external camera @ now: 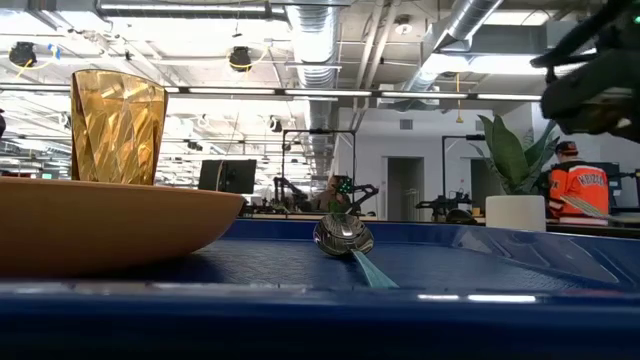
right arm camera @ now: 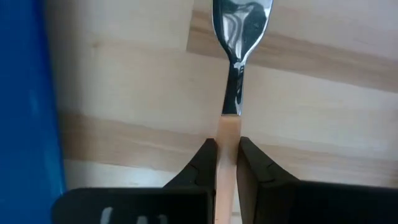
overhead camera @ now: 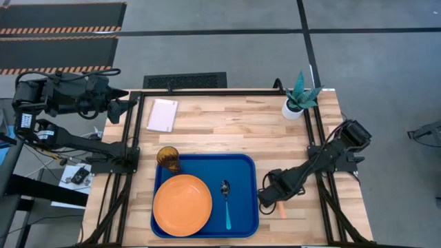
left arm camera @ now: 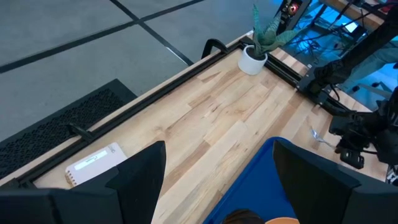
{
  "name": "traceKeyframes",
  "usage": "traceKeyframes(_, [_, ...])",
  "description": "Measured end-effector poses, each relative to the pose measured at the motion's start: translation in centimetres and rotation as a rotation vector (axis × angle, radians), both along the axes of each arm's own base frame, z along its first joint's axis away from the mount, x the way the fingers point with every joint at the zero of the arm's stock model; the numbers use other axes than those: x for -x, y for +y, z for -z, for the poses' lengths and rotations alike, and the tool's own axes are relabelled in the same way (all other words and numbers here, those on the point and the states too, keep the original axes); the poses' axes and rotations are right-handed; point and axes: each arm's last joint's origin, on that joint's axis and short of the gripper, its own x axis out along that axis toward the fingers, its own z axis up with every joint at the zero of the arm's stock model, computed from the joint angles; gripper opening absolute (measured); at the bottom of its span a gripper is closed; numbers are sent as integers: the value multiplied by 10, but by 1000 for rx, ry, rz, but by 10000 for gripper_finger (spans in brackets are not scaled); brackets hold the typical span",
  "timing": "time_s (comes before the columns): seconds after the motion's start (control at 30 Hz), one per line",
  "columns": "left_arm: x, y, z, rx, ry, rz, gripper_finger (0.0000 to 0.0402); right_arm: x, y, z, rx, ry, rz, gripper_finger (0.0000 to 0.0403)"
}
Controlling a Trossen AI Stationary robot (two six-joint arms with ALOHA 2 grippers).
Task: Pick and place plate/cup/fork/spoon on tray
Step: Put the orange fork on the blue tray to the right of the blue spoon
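The blue tray [overhead camera: 244,165] lies at the table's near middle. On it are the orange plate [overhead camera: 182,204], the amber cup [overhead camera: 167,158] at its far left corner, and the blue-handled spoon [overhead camera: 226,195]. The fork [right arm camera: 239,22] is right of the tray on the wood, and its orange handle end [overhead camera: 281,210] sticks out from under my right gripper [overhead camera: 270,198]. That gripper [right arm camera: 227,144] is shut on the fork. My left gripper [overhead camera: 127,103] waits open and empty beyond the table's far left corner. My right gripper pinches the fork's orange handle [right arm camera: 227,132] between its two fingers, on the handle's two sides, just behind the silver neck. The fingers come from above, pointing almost straight down. The fork lies level over the wood; whether it rests on it I cannot tell.
A white pot with a green plant [overhead camera: 298,100] stands at the far right corner. A pale notepad [overhead camera: 162,114] lies at the far left. Bare wood lies between them and the tray. The tray's right half has free room beside the spoon.
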Motion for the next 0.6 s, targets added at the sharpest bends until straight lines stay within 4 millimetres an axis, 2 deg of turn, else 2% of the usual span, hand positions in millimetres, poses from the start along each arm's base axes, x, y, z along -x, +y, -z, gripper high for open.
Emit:
traceKeyframes(0.17, [0,0,0,3,-2,-3,282,-11,-4,-12,-6,-28,-8,39])
traceKeyframes(0.6, [0,0,0,10,-7,-8,282,-46,-16,-46,38,-246,41,42])
